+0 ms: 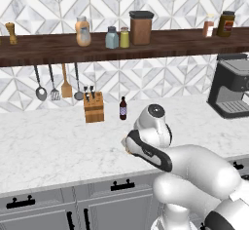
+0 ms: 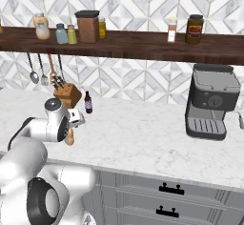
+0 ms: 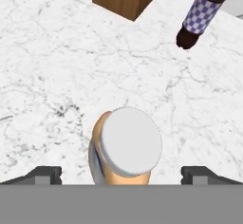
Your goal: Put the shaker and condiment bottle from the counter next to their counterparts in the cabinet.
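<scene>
Claw [image 3: 121,173] spread wide, fingertips straddling the condiment bottle [image 3: 126,147] at lower centre, lined up for a grab; bottle stands on the counter [image 3: 57,76], nothing clamped. Shaker [image 1: 112,38] sits on the cabinet [image 1: 48,48] shelf upper centre.

You see the marble tabletop [image 1: 44,141] carrying the knife block [image 1: 94,107], slim dark bottle [image 1: 123,108], condiment bottle [image 3: 124,147] and coffee machine [image 2: 212,101].

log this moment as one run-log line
gripper: open, straddling squat orange-tan pale-capped bottle on marble counter | pale blue-grey shaker: on dark-brown shelf
</scene>
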{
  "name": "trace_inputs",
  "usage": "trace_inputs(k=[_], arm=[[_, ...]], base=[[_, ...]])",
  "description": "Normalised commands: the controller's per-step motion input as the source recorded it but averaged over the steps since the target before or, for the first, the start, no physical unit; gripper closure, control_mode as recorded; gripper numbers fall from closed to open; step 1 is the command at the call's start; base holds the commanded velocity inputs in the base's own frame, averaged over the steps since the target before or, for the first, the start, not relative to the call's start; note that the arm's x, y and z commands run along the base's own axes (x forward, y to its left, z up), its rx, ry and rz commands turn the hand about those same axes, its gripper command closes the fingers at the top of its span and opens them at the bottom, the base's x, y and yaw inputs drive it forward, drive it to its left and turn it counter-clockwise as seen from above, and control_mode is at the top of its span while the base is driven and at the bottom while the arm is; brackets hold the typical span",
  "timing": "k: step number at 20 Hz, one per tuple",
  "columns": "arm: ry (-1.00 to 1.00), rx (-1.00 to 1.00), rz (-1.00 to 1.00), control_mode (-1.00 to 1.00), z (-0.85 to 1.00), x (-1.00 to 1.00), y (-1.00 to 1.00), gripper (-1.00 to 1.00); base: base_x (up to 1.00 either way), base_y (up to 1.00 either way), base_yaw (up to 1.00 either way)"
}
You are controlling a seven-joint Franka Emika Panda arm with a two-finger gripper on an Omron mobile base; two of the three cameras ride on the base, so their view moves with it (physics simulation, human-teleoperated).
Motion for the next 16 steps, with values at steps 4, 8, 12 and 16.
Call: trace_inputs(k=[4, 8, 12, 16], arm=[[0.0, 0.0, 0.0, -1.0, -0.29, 0.06, 0.06, -1.0], [0.0, -0.01, 0.0, -1.0, -0.34, 0.04, 0.09, 1.0], [0.0, 0.0, 0.0, -1.0, -0.31, 0.0, 0.0, 1.0], [0.0, 0.0, 0.0, -1.0, -0.26, 0.0, 0.0, 1.0]], base=[[0.0, 0.0, 0.0], [0.0, 0.0, 0.0], [0.0, 0.0, 0.0], [0.0, 0.0, 0.0]])
